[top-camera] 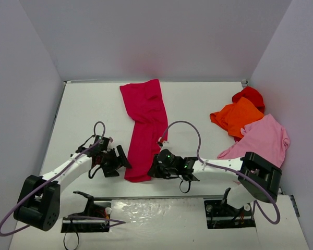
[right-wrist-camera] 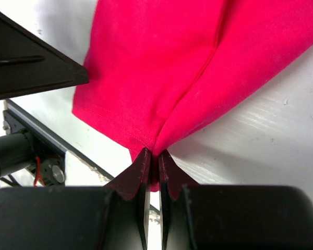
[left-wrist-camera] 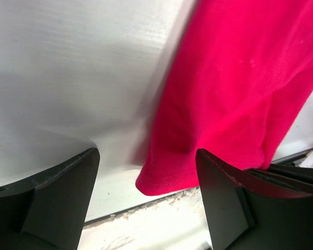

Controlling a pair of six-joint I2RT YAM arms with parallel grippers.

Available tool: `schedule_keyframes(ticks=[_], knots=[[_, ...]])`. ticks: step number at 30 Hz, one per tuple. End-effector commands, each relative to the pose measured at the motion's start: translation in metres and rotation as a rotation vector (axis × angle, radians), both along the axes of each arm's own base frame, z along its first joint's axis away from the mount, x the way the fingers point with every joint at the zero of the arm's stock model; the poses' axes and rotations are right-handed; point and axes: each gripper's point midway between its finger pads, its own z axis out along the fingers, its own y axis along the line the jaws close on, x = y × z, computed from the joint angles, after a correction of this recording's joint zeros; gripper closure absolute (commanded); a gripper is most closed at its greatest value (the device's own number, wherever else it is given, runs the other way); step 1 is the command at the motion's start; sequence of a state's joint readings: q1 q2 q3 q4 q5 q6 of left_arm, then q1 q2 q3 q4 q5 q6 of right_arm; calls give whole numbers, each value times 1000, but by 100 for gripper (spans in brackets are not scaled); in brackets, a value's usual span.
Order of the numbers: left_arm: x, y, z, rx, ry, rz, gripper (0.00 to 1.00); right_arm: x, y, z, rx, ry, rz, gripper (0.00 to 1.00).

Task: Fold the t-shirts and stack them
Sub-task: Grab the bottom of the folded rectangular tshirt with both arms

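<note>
The crimson t-shirt (top-camera: 144, 112) lies as a long narrow strip down the middle of the table. My right gripper (right-wrist-camera: 152, 156) is shut on that strip's near hem, and the cloth (right-wrist-camera: 172, 67) bunches up into the pinch. In the top view the right gripper (top-camera: 154, 170) sits at the strip's near right corner. My left gripper (top-camera: 123, 159) is at the near left corner, open. Its fingers (left-wrist-camera: 57, 198) straddle the hem corner of the crimson cloth (left-wrist-camera: 235, 88) without pinching it. The orange t-shirt (top-camera: 236, 115), the bright red one (top-camera: 249, 95) and the light pink one (top-camera: 263, 138) lie heaped at the right.
The white table (top-camera: 88, 109) is walled at the back and on both sides. Its near edge (left-wrist-camera: 146, 208) runs just below the hem. The left gripper's dark finger (right-wrist-camera: 31, 67) shows in the right wrist view, close to the cloth. A purple cable (top-camera: 185, 127) loops above the right arm.
</note>
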State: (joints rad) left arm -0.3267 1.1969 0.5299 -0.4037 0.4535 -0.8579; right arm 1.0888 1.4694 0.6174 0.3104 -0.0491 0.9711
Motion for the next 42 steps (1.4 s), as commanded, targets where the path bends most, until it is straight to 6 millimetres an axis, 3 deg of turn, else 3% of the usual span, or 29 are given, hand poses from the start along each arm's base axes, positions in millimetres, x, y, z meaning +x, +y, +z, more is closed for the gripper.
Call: schedule_keyframes(ticks=[1,6,9,10,11,14,21,28,36,42], knots=[[6,-12,-6,-72,-4,15,27,0,18,13,63,-20,20,100],[5,-26,-5,-185,1,57,28,0,19,10,59,-16,20,100],[4,-26,2,-200,-11,62,35,0,18,8,55,-14,22,100],[3,-26,3,-202,-13,63,44,0,19,8,55,-15,22,100],[3,-26,7,-208,-25,62,64,0,19,8,54,-16,22,100],[2,-26,14,-216,-39,70,100,0,18,7,49,-15,22,100],[0,-26,25,-227,-47,78,100,-1,16,10,44,-17,26,100],[-3,-30,41,-265,-42,78,100,-5,8,39,60,-47,27,100],[-6,-32,73,-310,-80,83,100,-14,-8,84,130,-76,13,100],[-12,-27,101,-306,-117,78,100,-24,-17,96,167,-61,3,100]])
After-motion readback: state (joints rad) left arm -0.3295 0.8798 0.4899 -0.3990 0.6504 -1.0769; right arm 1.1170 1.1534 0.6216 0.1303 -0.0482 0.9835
